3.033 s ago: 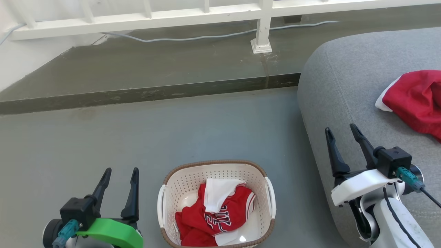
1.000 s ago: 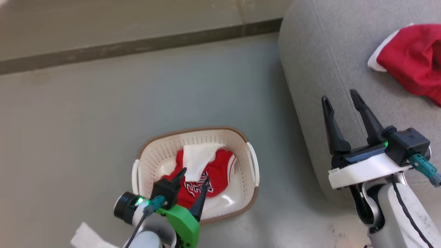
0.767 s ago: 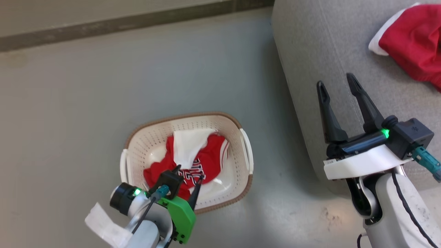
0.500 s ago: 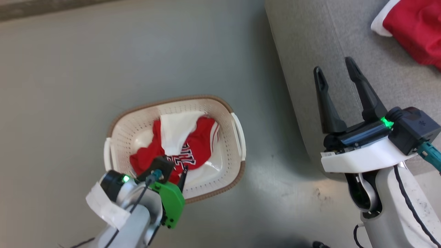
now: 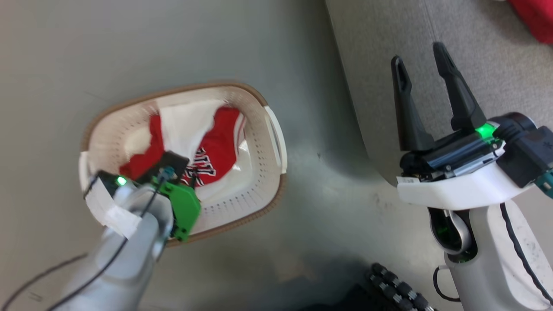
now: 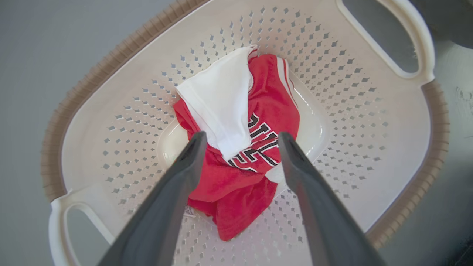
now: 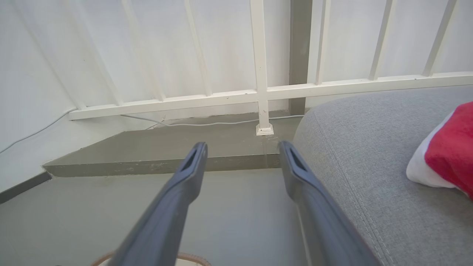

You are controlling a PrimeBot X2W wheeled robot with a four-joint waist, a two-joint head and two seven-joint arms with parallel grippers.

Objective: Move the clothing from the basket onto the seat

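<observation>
The clothing (image 6: 240, 147) lies crumpled in the bottom of the basket (image 6: 369, 111), near its centre. It is a red garment with white side stripes, a white panel folded across its upper part, and white lettering outlined in black that is partly hidden in the folds. The basket is cream perforated plastic with a brown woven-look rim and white side handles, and it stands on the grey floor (image 5: 173, 43) just beside the seat (image 5: 475, 43). The left gripper (image 6: 240, 138) hangs over the basket with its two dark fingers spread wide. In the left wrist view the fingertips straddle the lower edge of the white panel and the lettering. Nothing is clamped between the fingers; whether the tips touch the fabric cannot be determined. In the head view the left gripper (image 5: 181, 172) points down into the basket (image 5: 259, 112), over the clothing (image 5: 216, 147). The right gripper (image 5: 418, 54) is held over the near edge of the seat, fingers likewise spread wide and empty, touching nothing. In the right wrist view the right gripper (image 7: 242, 145) points toward a raised concrete step (image 7: 166, 147) and a white railing (image 7: 260, 74). A second red garment (image 7: 451, 147) with a white edge lies on the seat (image 7: 369, 166), well apart from the basket. The seat is grey fabric with a rounded edge and a stitched seam.
</observation>
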